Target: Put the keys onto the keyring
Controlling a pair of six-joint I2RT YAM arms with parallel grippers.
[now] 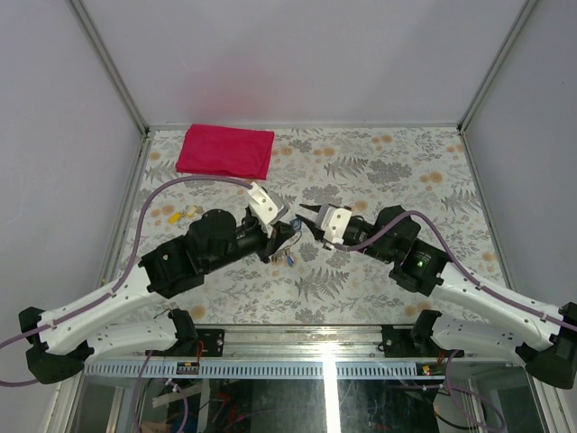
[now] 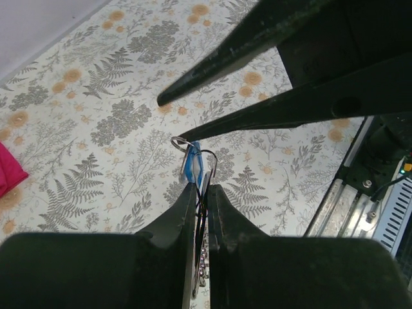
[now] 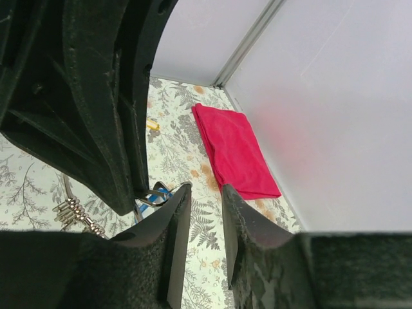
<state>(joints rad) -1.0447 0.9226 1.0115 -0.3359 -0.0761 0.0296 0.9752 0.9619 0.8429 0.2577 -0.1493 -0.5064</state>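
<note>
Pinches the keys (image 2: pixel 192 168) in the left hand (image 2: pixel 201 188), fingers drawn almost fully together on the blue heads and a thin dark cord, over the middle of the flowered desk (image 1: pixel 406 171), a touch toward 6 o'clock from its centre in the top view. Shows the keyring (image 2: pixel 179 143) as a thin silver loop poking out just past the blue heads, at 11 o'clock from them in the left wrist view. Holds the right hand (image 2: pixel 170 120) partly open, pointed fingers well parted with nothing between them, reaching in from 3 o'clock in the top view. Sets its lower fingertip right at the silver loop, touching or just shy of it, hard to tell. Dangles a short beaded chain (image 3: pixel 72 209) beside the left hand, at 9 o'clock from the keys in the right wrist view. Has a folded red cloth (image 1: pixel 225 151) at the desk's 11 o'clock corner and a few small yellow bits (image 1: pixel 180 214) near the 9 o'clock edge, well apart from both hands.
</note>
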